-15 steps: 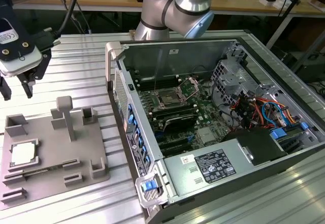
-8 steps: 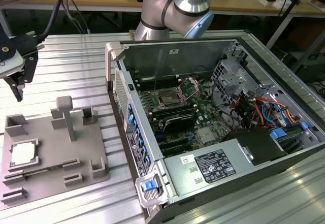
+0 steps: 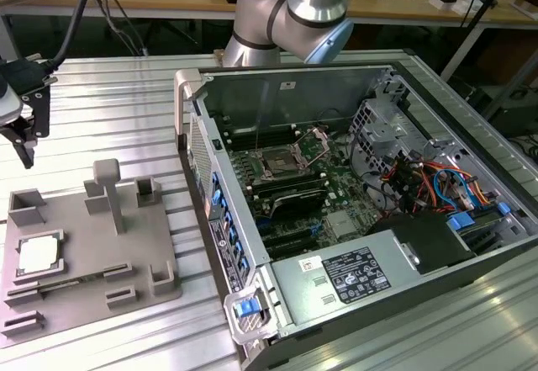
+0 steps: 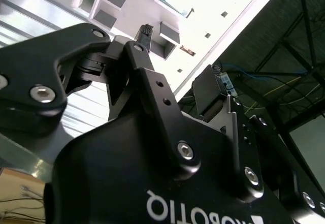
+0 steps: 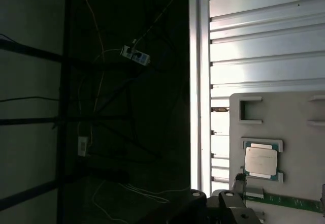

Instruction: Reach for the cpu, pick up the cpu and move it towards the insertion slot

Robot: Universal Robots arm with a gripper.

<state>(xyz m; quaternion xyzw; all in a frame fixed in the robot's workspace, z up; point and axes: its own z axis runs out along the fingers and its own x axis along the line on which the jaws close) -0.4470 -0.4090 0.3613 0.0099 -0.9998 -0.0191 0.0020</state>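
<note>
Cpu (image 3: 39,256): lies flat in a recess of the grey tray (image 3: 84,249), at the exterior view's left, bare on top.
Jaws: apart, with nothing between them and touching nothing.
Gripper (image 3: 35,148): hangs over the ribbed table (image 3: 126,93) beyond the tray's far edge, well apart from the cpu.
Slot (image 3: 277,165): on the board inside the open case (image 3: 192,93), well apart from the tray.
In the way: the case's near wall stands between tray and slot; a post (image 3: 109,190) stands upright on the tray, between cpu and case.
Hard to make out: the exterior view's left edge cuts off the gripper; in the second wrist view its black body covers much of the tray, one fingertip (image 4: 145,31) showing.
</note>
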